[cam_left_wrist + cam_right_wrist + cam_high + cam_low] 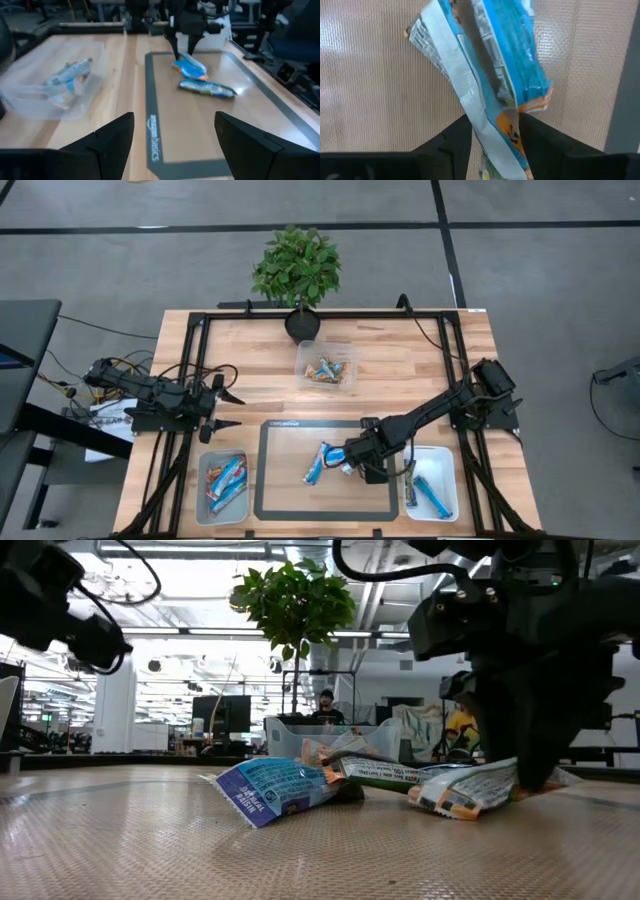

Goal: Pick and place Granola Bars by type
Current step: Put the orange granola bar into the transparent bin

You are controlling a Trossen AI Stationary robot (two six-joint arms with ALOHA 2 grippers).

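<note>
Three granola bars are seen on the dark-bordered mat [300, 500] at the middle of the wooden worktop [400, 370]. The blue-wrapped bar [317, 464] lies with its long axis running diagonally, one end pointing toward the plant [297, 268] side. A second blue-and-orange bar [500, 75] lies with one end between the right pincer's part-open fingers, its length pointing away from the fingers. The left pincer [228, 410] is held spread wide above the worktop's left side, nothing between its fingers. Other bars are kept in three bins [347, 375].
</note>
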